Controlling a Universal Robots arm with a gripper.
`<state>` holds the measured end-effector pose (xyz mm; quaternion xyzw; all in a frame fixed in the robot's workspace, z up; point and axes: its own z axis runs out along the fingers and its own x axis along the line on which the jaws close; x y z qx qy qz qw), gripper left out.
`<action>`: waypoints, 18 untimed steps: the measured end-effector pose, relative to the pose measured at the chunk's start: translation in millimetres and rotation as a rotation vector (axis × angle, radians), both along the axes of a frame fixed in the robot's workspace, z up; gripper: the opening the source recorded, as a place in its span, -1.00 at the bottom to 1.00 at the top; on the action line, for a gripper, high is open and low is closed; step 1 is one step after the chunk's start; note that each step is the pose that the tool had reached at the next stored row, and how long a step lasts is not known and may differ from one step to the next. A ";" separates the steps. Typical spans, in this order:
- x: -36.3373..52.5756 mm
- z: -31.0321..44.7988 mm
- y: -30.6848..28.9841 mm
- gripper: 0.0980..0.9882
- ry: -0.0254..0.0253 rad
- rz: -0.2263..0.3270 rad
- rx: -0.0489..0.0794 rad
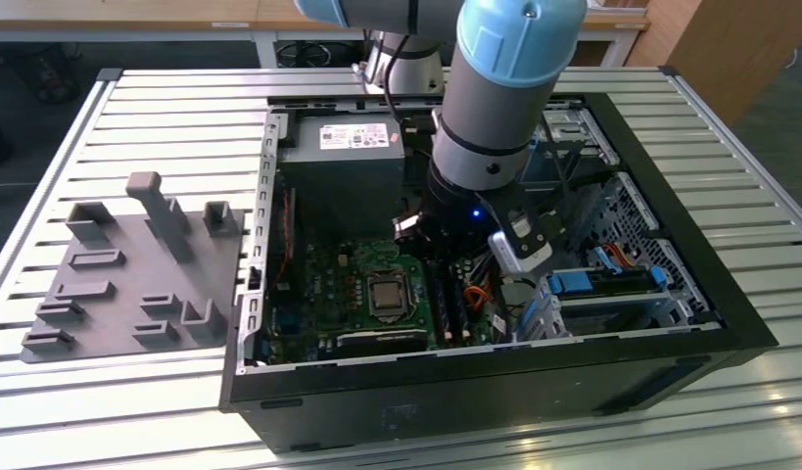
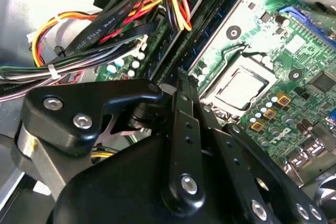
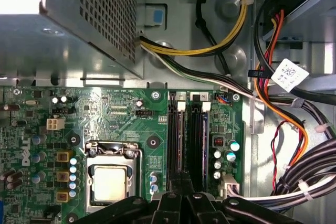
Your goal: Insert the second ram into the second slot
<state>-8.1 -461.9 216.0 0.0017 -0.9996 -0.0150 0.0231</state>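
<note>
One open computer case (image 1: 505, 401), lying near the middle of the slatted tabletop (image 1: 153, 117), with bare slats on every side of it except where the fixture plate lies.

One grey fixture plate (image 1: 126, 284) with upright pegs, towards the tabletop edge on the exterior view's left, just beside the case wall.

One arm (image 1: 505, 108), reaching down into the case between the power supply (image 1: 342, 176) and the drive cage with its light-blue latches (image 1: 596, 284). There is little free room on the cage side.

One gripper (image 3: 184, 195), low over the motherboard (image 3: 121, 114), in line with the memory slots (image 3: 177, 140). In both wrist views the jaws are drawn close together, with only a thin gap. Nothing sits in that gap.

One processor (image 3: 111, 182), bare in its socket, just beside the slots. The board around it is unobstructed.

Second ram: cannot be told apart from the dark slots. The slots run side by side with white end clips, and one end of each passes under the jaws.

Several cable bundles (image 3: 310, 166), black, orange, yellow and red, crowding the side of the slots away from the processor.

Labels: one white sticker (image 1: 361, 136) on the power supply and one white tag (image 3: 289, 74) on a cable. The print on both is too small to read.
</note>
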 end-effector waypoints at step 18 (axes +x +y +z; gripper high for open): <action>-0.1 24.9 0.0 -0.98 0.0070 0.000 -0.001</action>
